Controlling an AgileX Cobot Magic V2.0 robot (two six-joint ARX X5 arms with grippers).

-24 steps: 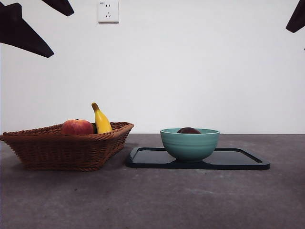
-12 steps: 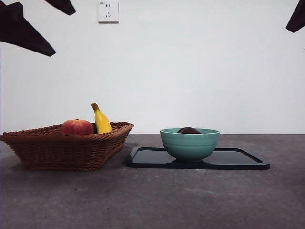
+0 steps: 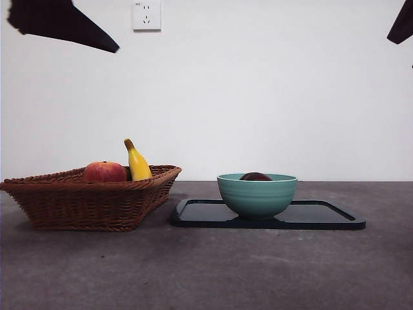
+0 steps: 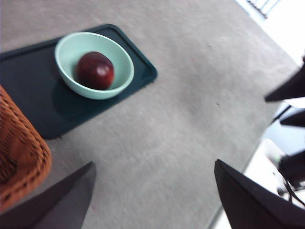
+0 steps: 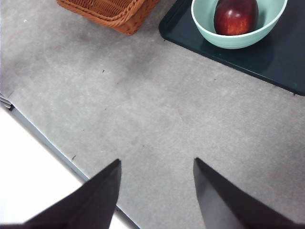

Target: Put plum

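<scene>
The plum (image 4: 95,70) sits right down in the green bowl (image 3: 257,195), and the bowl stands on the dark tray (image 3: 322,216), and the plum has yet to be picked out: the fruit rests below the rim, cradled where it cannot roll, only its dark crown peeking over the edge in the front view. The left gripper (image 4: 152,195) hangs high over bare table, jaws spread wide with nothing between them, the bowl well ahead of it and off to one side, the wicker basket (image 3: 90,197) just at the edge of its sight. The right gripper (image 5: 157,191) is parked high too, jaws parted and empty, with the bowl and plum well out in front of it and the basket's corner beyond. In the basket the red-orange fruit (image 3: 104,172) and the banana (image 3: 137,161) lean together against the far wall, left alone as they should be. Now the change: half a second ago the dark tip at the top left corner of the front view showed as two separate points; now it reads as a single dark wedge, swung further in toward the wall socket (image 3: 146,15). That is probably the left arm swinging inward to reach for the plum, though the front view alone cannot settle which arm it is. The tip at the top right corner has not budged, and nothing on the table has moved.
</scene>
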